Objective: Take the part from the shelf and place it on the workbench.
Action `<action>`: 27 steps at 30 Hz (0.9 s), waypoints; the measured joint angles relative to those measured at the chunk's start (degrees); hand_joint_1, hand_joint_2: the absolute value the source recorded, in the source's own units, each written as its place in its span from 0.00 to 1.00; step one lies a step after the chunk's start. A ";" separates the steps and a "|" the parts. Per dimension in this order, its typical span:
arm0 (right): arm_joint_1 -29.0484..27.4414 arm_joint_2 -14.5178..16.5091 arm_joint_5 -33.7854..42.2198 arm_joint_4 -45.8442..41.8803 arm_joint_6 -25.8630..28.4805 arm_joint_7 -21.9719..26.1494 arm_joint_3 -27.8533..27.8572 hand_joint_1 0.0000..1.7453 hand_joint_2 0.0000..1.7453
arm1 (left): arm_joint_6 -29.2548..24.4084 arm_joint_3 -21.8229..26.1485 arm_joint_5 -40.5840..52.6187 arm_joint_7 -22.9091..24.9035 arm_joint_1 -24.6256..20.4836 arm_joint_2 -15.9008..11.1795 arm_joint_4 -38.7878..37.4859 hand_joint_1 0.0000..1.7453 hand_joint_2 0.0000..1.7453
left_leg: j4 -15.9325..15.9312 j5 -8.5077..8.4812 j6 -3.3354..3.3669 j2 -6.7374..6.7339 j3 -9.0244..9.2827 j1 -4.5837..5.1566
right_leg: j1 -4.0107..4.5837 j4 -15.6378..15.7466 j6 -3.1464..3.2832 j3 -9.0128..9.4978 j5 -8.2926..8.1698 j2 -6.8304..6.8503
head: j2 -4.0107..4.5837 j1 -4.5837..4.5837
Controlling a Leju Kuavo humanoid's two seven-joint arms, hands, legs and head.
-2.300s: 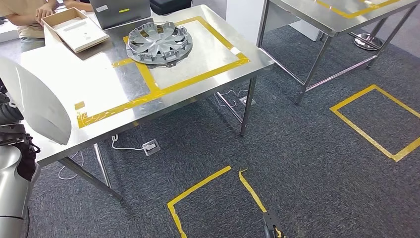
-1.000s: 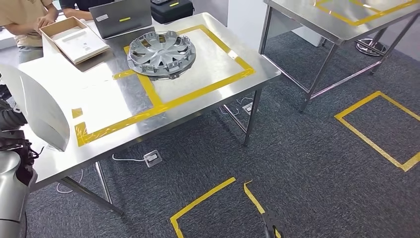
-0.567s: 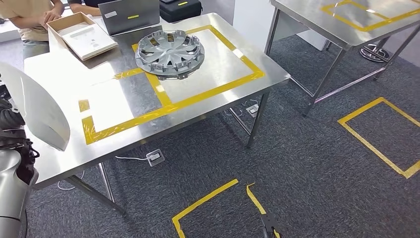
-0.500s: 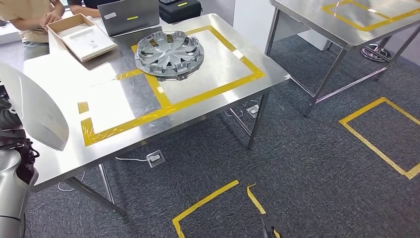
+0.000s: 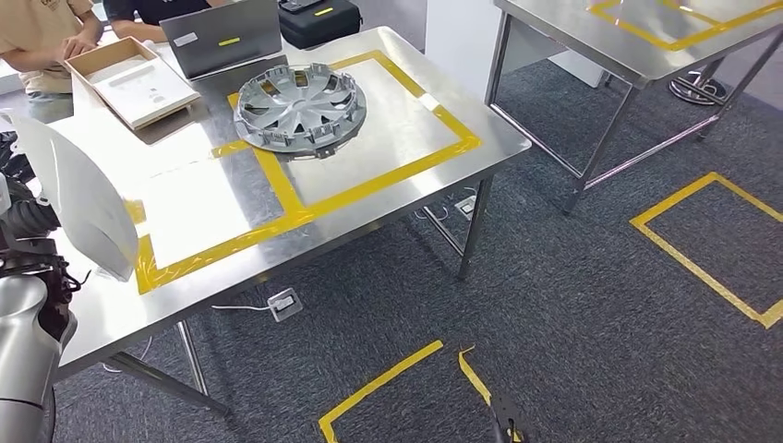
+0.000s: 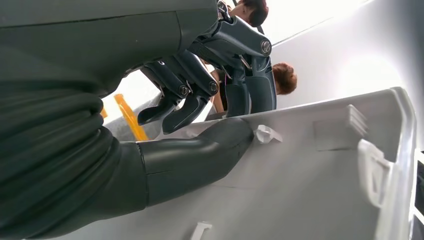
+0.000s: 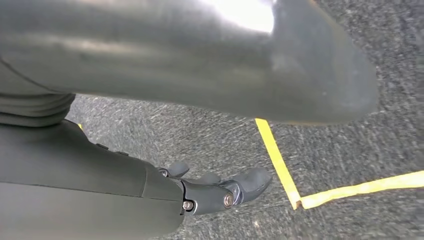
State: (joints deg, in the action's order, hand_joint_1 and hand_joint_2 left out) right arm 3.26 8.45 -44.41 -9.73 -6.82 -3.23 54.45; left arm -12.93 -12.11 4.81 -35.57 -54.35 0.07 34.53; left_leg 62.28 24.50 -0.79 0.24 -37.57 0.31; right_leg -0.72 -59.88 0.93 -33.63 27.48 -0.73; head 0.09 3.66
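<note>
Currently my left hand holds the white curved plastic panel part: in the left wrist view my thick grey thumb presses flat on the panel's pale inner face, which carries small moulded clips, and my darker fingers curl over its edge. From the head view the panel stands on edge at the near left end of the stainless steel workbench, tilted, held in front of my left arm; whether its lower tip touches the steel I cannot tell.

My right hand hangs low over the dark grey carpet floor, holding nothing, fingers slightly curled and apart, near a corner of yellow floor tape.

On the workbench, yellow tape rectangles mark two zones. A silver multi-spoke wheel cover lies flat across the strip of tape between them, mostly in the far zone. Beyond it: a shallow cardboard box, an open grey laptop and a black case. People sit at the far left edge. A second steel table stands to the right, well apart.
</note>
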 joint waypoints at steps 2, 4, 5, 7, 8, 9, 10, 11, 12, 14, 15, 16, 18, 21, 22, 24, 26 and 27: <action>0.06 0.08 0.00 0.00 0.00 -0.01 0.00 0.00 0.00 | 0.03 -0.07 0.00 0.00 -0.24 0.09 -0.03 1.00 1.00 | -2.87 -0.05 0.47 0.02 1.43 0.36 | -0.01 0.11 -0.61 0.11 0.24 -0.03 | 0.00 0.00; 0.07 0.10 0.00 0.00 0.00 -0.01 0.00 0.00 0.00 | 0.06 -0.10 0.01 0.01 -0.32 0.17 -0.03 1.00 1.00 | -3.58 0.00 0.82 0.05 1.90 0.24 | -0.09 0.30 -1.28 0.27 0.38 0.03 | 0.00 -0.03; 0.07 0.11 0.00 0.00 0.01 -0.01 0.00 0.00 0.00 | 0.07 -0.13 0.01 -0.01 -0.39 0.21 -0.03 1.00 1.00 | -3.94 -0.04 1.10 0.05 2.24 0.06 | -0.09 -0.14 -1.56 0.16 0.67 0.13 | 0.00 -0.01; 0.09 0.13 0.00 0.00 0.04 0.01 0.00 0.00 0.00 | 0.08 -0.23 0.02 -0.05 -0.61 0.38 -0.07 1.00 1.00 | -4.50 -0.01 1.65 0.02 2.90 -0.27 | -0.16 -4.14 -2.03 -1.89 2.50 0.29 | 0.00 0.15; 0.10 0.12 -0.01 0.00 0.05 0.02 0.00 0.00 0.00 | 0.08 -0.32 0.02 -0.08 -0.69 0.50 -0.18 1.00 1.00 | -4.54 0.15 1.87 0.02 3.04 -0.29 | -0.19 -7.55 -2.26 -3.83 3.80 0.34 | 0.00 0.23; 0.09 0.10 -0.03 0.00 0.05 0.03 0.00 0.00 0.00 | 0.08 -0.39 0.02 -0.11 -0.71 0.62 -0.36 1.00 1.00 | -4.48 0.34 2.01 0.02 3.11 -0.28 | -0.26 -11.15 -2.49 -6.07 4.96 0.34 | 0.00 0.30; 0.06 0.09 -0.09 0.00 0.05 0.05 0.00 0.00 0.00 | 0.08 -0.46 0.02 -0.14 -0.66 0.71 -0.57 1.00 1.00 | -4.38 0.55 2.04 0.04 3.19 -0.30 | -0.33 -13.65 -2.71 -7.89 5.29 0.35 | 0.00 0.35; 0.03 0.08 -0.16 0.00 0.04 0.07 0.00 0.00 0.00 | 0.08 -0.48 0.02 -0.16 -0.61 0.77 -0.79 1.00 1.00 | -4.24 0.77 1.97 0.06 3.28 -0.33 | -0.40 -14.50 -2.88 -8.91 4.72 0.36 | 0.00 0.38; 0.01 0.07 -0.26 0.00 0.02 0.09 0.00 0.00 0.00 | 0.07 -0.48 0.02 -0.20 -0.58 0.80 -0.96 1.00 1.00 | -4.00 1.07 1.82 0.08 3.40 -0.40 | -0.50 -12.95 -3.00 -8.73 3.02 0.40 | 0.00 0.40; 0.03 0.05 -0.44 0.00 -0.02 0.11 0.00 0.00 0.00 | -0.02 -0.48 0.00 -0.34 -0.58 0.80 -1.11 1.00 1.00 | -3.35 1.86 1.33 0.09 3.70 -0.60 | -0.70 -5.93 -3.11 -5.95 -1.03 0.52 | 0.00 0.40; 0.06 0.05 -0.51 0.00 -0.03 0.13 0.00 0.00 0.00 | -0.10 -0.48 -0.02 -0.41 -0.61 0.79 -1.13 1.00 1.00 | -2.97 2.29 0.95 0.11 3.75 -0.59 | -0.65 -2.67 -3.00 -4.44 -2.23 0.54 | 0.00 0.42; 0.07 0.05 -0.57 0.00 -0.03 0.12 0.00 0.00 0.00 | -0.18 -0.48 -0.04 -0.49 -0.63 0.78 -1.13 1.00 1.00 | -2.77 2.61 0.58 0.14 3.77 -0.55 | -0.57 -0.90 -2.70 -3.55 -2.56 0.51 | 0.00 0.42; 0.04 0.05 -0.65 0.00 -0.03 0.10 0.00 0.00 0.00 | -0.32 -0.48 -0.14 -0.54 -0.64 0.76 -1.15 1.00 1.00 | -2.79 2.87 -0.11 0.20 3.84 -0.42 | -0.28 -0.22 -1.89 -3.07 -2.15 0.40 | 0.00 0.44; 0.03 0.05 -0.78 0.00 -0.03 0.12 0.00 0.00 0.00 | -0.46 -0.48 -0.33 -0.57 -0.62 0.63 -1.15 1.00 1.00 | -2.33 3.47 -1.08 0.11 3.98 -0.54 | -0.45 -0.01 -0.68 -2.50 -1.92 0.36 | 0.00 0.36; 0.06 0.05 -0.81 0.00 -0.03 0.13 0.00 0.00 0.00 | -0.51 -0.48 -0.35 -0.60 -0.65 0.57 -1.13 1.00 1.00 | -0.59 4.36 -1.37 0.07 3.23 -0.57 | -0.57 0.12 -0.32 -2.18 -1.80 0.37 | 0.00 0.26; 0.06 0.05 -0.84 0.00 -0.04 0.13 0.00 0.00 0.00 | -0.56 -0.50 -0.36 -0.62 -0.55 0.49 -1.20 1.00 1.00 | 6.21 7.18 -1.70 0.02 -0.38 -0.61 | -0.60 0.18 0.15 -1.73 -1.45 0.37 | 0.00 0.07; 0.02 0.05 -0.91 0.00 -0.04 0.12 0.00 0.00 0.00 | -0.61 -0.52 -0.37 -0.56 -0.14 0.40 -1.37 1.00 1.00 | 12.73 8.78 -1.75 0.02 -4.51 -0.62 | -0.55 0.17 0.31 -1.42 -1.10 0.34 | 0.00 0.06; 0.00 0.05 -0.96 0.00 -0.04 0.12 0.00 0.00 0.00 | -0.66 -0.52 -0.37 -0.53 0.06 0.34 -1.43 1.00 1.00 | 13.25 7.98 -1.63 0.03 -5.31 -0.62 | -0.52 0.17 0.31 -1.22 -0.93 0.30 | 0.00 0.05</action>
State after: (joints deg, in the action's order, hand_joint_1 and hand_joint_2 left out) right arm 3.25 8.50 -45.37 -9.73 -6.86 -3.11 54.45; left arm -13.59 -12.63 4.44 -36.10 -54.29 0.42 33.10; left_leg 75.53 32.47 -2.43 0.27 -42.88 -0.31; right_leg -1.23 -59.71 1.23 -34.85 26.55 -0.43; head 0.09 3.71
